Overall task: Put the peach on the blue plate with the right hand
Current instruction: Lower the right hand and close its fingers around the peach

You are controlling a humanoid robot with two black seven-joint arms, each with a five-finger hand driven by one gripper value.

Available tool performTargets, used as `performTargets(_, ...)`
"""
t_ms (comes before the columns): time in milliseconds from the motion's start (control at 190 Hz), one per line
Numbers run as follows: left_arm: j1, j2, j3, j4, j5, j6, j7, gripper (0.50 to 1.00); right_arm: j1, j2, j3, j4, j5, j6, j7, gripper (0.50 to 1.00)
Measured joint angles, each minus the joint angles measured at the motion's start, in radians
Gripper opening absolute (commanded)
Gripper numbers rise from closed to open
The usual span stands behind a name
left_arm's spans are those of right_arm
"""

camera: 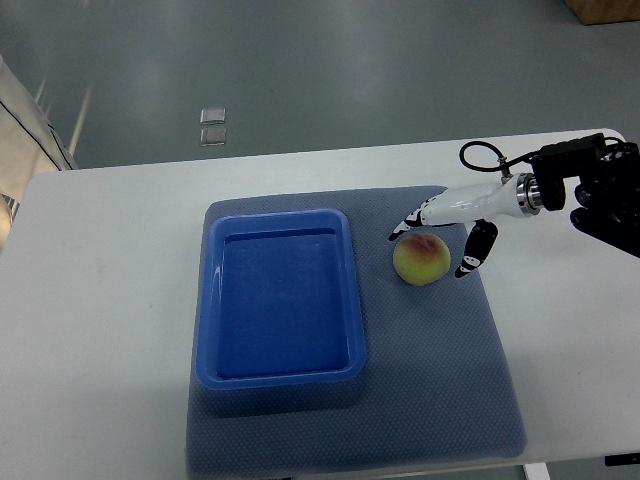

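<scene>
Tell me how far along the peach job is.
Nothing is placed yet: the blue plate is empty. The right hand has its fingers spread around the peach on the mat, not visibly gripping. Left: grasp, lift, carry, and set it down.

A worktop [100,300] spans the view, and a mat [440,380] lies on it, right of centre. A rectangular tray-like plate [205,300] sits on the left part of the mat, its long sides running from the far edge toward the near edge. A peach [421,259] rests on the mat just right of the plate's far right corner, apart from its rim. The right hand [445,235] reaches in from the right edge and sits over the peach, with fingers [478,248] down on the peach's far side and right side. Two small square items [212,125] lie on the floor beyond the worktop's far edge.
</scene>
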Motion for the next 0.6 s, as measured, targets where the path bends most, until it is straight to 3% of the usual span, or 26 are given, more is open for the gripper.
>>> performTargets(474, 0.000, 0.000, 0.000, 0.000, 0.000, 0.000, 0.000, 1.000, -0.037, 0.011, 0.004, -0.013, 0.011, -0.070, -0.011, 0.907)
performTargets(590, 0.000, 0.000, 0.000, 0.000, 0.000, 0.000, 0.000, 1.000, -0.048, 0.032, 0.006, -0.013, 0.012, -0.076, -0.011, 0.885)
performTargets(595, 0.000, 0.000, 0.000, 0.000, 0.000, 0.000, 0.000, 1.000, -0.049, 0.032, 0.006, -0.013, 0.012, -0.076, -0.011, 0.848)
performTargets(601, 0.000, 0.000, 0.000, 0.000, 0.000, 0.000, 0.000, 1.000, -0.049, 0.033, 0.006, -0.013, 0.012, -0.076, -0.011, 0.848)
